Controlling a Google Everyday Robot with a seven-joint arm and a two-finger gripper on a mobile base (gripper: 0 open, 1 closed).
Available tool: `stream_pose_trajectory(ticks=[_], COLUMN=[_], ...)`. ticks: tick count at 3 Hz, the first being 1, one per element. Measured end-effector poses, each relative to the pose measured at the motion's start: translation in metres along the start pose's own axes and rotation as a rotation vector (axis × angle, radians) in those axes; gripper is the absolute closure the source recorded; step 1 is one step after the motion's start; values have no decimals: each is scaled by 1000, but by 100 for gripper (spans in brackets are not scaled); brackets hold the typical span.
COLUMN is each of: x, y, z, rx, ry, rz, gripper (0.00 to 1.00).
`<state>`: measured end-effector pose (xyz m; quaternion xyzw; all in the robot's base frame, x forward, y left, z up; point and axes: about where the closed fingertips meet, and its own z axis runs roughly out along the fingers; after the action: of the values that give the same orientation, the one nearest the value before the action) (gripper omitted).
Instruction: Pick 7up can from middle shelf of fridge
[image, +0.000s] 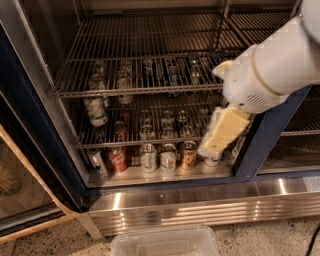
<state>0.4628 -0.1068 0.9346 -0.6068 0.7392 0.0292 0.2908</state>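
Above a speckled floor (260, 240), the open fridge (200, 206) held the 7up can (96, 111) at the left of the middle shelf (150, 143); rightward, the gripper (209, 148) hung before bottom-row cans (159, 159), open and empty.

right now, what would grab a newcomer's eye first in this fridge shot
The big white arm fills the right side, its yellowish gripper hanging before the lower right cans of the fridge. Next comes the row of cans along the bottom, and the 7up can standing at the left of the middle shelf.
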Motion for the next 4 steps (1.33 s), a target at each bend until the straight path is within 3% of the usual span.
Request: stream_pose_trajectory(ticks=[1,3,4], x=[-32,-38,-54], y=[4,4,10], z=[38,50,83], rx=[2,22,53], ry=[-128,-161,-242], rz=[16,15,29], gripper=[0,0,0])
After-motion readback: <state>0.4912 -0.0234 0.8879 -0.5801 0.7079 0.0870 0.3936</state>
